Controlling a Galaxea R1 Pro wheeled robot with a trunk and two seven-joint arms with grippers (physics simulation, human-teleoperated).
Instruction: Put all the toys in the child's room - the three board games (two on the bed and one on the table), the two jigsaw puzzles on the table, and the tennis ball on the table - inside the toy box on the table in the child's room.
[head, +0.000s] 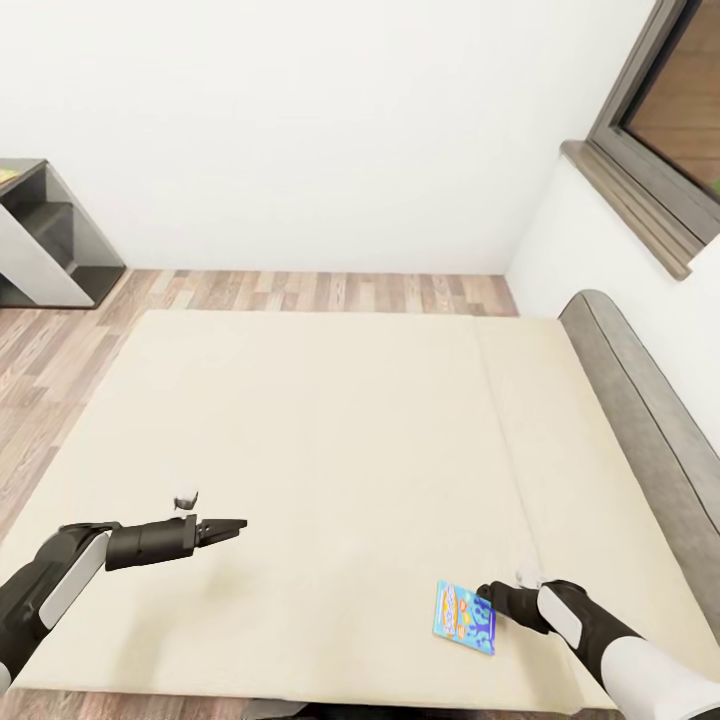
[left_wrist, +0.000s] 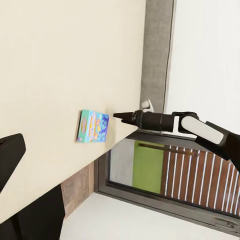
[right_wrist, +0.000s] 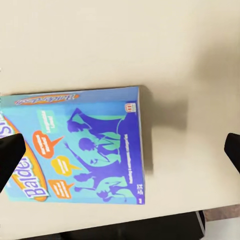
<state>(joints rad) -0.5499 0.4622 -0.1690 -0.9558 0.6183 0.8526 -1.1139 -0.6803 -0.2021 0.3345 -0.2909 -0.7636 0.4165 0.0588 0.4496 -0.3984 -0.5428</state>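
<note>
- Right gripper (head: 487, 592) hovers spread wide, holding nothing, just beside the blue board game (head: 465, 616), which lies flat near the side edge of the bed (head: 330, 420).
- Its long axis runs roughly along my reach.
- Left gripper (head: 238, 524), fingers spread and empty, hangs well apart.

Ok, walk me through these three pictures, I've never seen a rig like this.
A two-armed robot in a simulated room. The big picture looks down from its head over a large cream-beige bed. The other two come from cameras at each wrist. One flat blue board game box with cartoon figures lies near the bed's front edge. The right hand is right at the box, fingers spread in its wrist view, holding nothing. The left hand hovers over bare mattress; it is open.
</note>
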